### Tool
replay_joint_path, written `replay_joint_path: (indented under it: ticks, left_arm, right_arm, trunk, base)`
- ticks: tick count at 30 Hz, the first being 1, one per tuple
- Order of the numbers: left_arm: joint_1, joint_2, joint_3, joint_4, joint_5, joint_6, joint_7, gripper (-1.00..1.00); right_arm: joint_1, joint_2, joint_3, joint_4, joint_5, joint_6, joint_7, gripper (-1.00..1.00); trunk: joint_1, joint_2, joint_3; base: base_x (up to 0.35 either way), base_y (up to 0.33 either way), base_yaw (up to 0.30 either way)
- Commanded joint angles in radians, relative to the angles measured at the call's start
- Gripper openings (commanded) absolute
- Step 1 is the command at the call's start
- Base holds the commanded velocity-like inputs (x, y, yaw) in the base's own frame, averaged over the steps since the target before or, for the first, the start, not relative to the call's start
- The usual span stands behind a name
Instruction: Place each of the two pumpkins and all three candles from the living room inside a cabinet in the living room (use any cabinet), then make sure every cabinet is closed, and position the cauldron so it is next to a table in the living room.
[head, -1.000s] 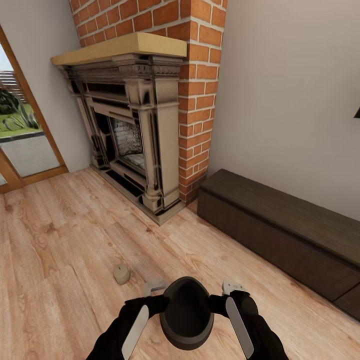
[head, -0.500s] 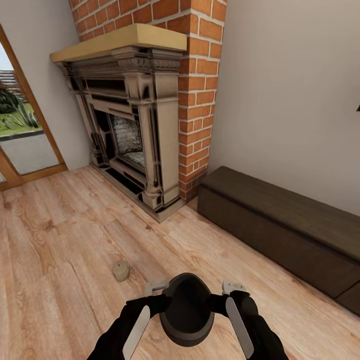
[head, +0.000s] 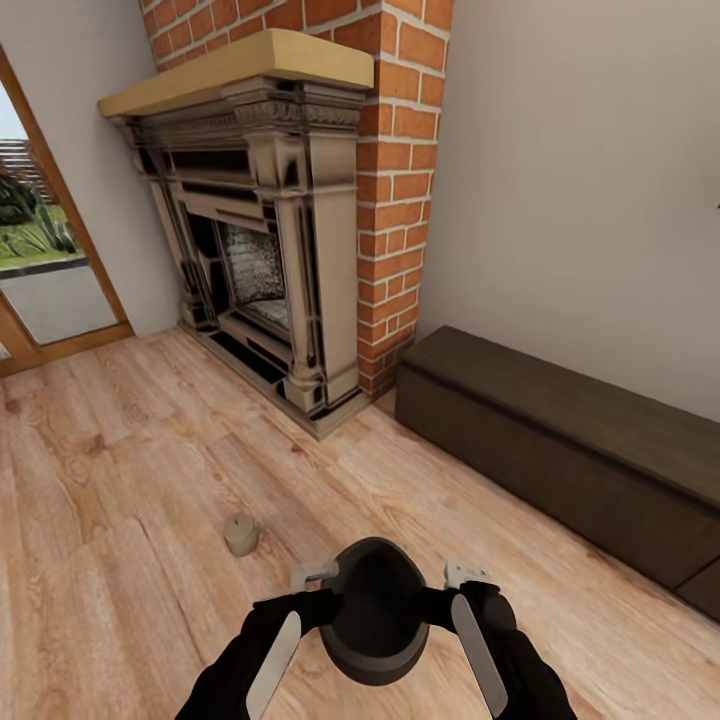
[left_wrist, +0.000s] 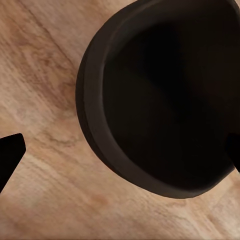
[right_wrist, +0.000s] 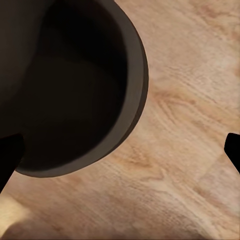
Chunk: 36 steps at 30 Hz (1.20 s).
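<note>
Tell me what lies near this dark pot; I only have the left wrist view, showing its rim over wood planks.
Observer: A small stubby beige candle stands on the wooden plank floor, to the robot's left of the round dark grey cauldron.
Reviewer: Where are the arms?
Observer: One on each side of the cauldron: the left end effector and the right end effector sit by its rim.
Reviewer: Any cabinet in sight?
Observer: Yes, a long low dark brown wooden cabinet runs along the wall ahead to the right, beside a red brick fireplace; its fronts look closed.
</note>
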Motion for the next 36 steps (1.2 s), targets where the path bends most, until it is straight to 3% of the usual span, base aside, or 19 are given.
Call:
replay_joint_path:
  ticks: [1, 10, 16, 23, 36]
  left_arm:
    - [0.000, 0.000, -0.002, -0.001, 0.010, 0.003, 0.009, 1.00]
    - [0.000, 0.000, -0.001, -0.001, 0.010, 0.003, 0.007, 1.00]
    - [0.000, 0.000, -0.001, -0.001, 0.010, 0.003, 0.002, 1.00]
    - [0.000, 0.000, -0.001, -0.003, 0.009, 0.003, -0.054, 1.00]
    - [0.000, 0.000, -0.001, -0.003, 0.009, 0.001, -0.057, 1.00]
  right_arm:
    - [-0.001, 0.000, 0.001, -0.001, -0.010, 0.002, -0.010, 1.00]
    - [-0.001, 0.000, 0.001, -0.001, -0.010, 0.002, -0.010, 1.00]
    - [-0.001, -0.001, 0.001, -0.001, -0.010, 0.002, -0.010, 1.00]
    - [-0.001, 0.000, 0.001, -0.001, -0.010, 0.002, -0.010, 1.00]
    - [-0.001, 0.000, 0.001, -0.001, -0.011, 0.001, -0.010, 1.00]
  trunk:
    - [0.004, -0.008, -0.004]
    - [0.038, -0.071, -0.032]
    - [0.038, -0.071, -0.032]
    - [0.038, -0.071, -0.032]
    - [0.038, -0.071, -0.032]
  base:
    - [0.000, 0.000, 0.000]
    - [0.000, 0.000, 0.000]
    - [0.000, 0.000, 0.000]
    - [0.111, 0.000, 0.000]
    - [0.084, 0.028, 0.000]
